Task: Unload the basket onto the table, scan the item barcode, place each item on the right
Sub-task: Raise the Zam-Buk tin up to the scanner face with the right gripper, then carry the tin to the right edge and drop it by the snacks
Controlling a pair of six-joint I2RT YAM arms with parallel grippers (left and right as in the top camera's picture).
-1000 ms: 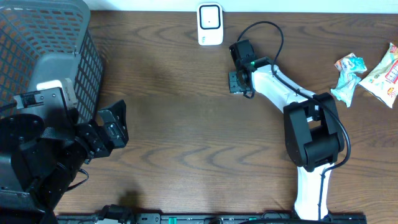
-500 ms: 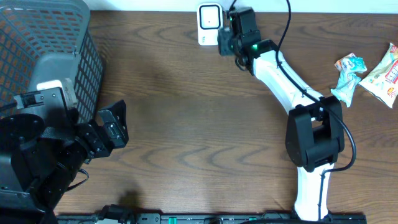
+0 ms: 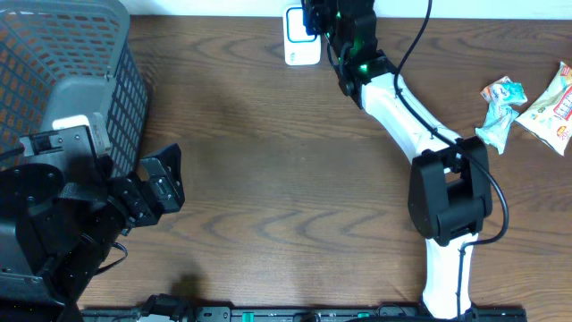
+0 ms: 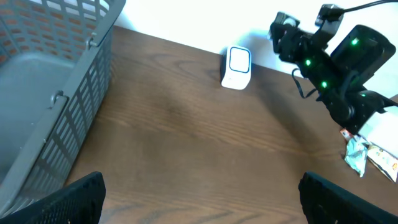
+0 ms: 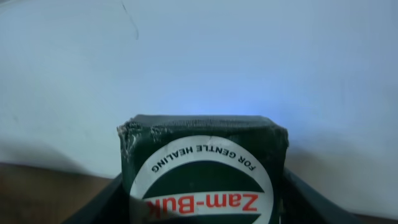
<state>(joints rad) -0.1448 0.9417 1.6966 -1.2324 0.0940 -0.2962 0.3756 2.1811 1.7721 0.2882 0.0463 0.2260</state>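
Grey basket (image 4: 56,99) along the counter's (image 4: 186,143) left edge. White scanner (image 4: 237,67) upright near the far edge. Black right arm (image 4: 339,59), green lights on, raised just right of the scanner. Crumpled packets (image 4: 360,152) at the right edge. Left pincer (image 4: 211,202) spread wide, fingers (image 4: 78,199) at the frame's bottom corners.

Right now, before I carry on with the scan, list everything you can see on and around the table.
table: 1, dark brown wood, under everything
basket: 1, grey mesh, far left corner
scanner: 1, white, upright at the far edge, near the centre
box: 1, dark green with a white-ringed Zam-Buk label, held up beside the scanner
snack packets: 2, one pale blue and white, one white with red and green print, side by side at the far right edge
left gripper: 1, black, open and empty, beside the basket
right gripper: 1, black on a white and black arm, shut on the box
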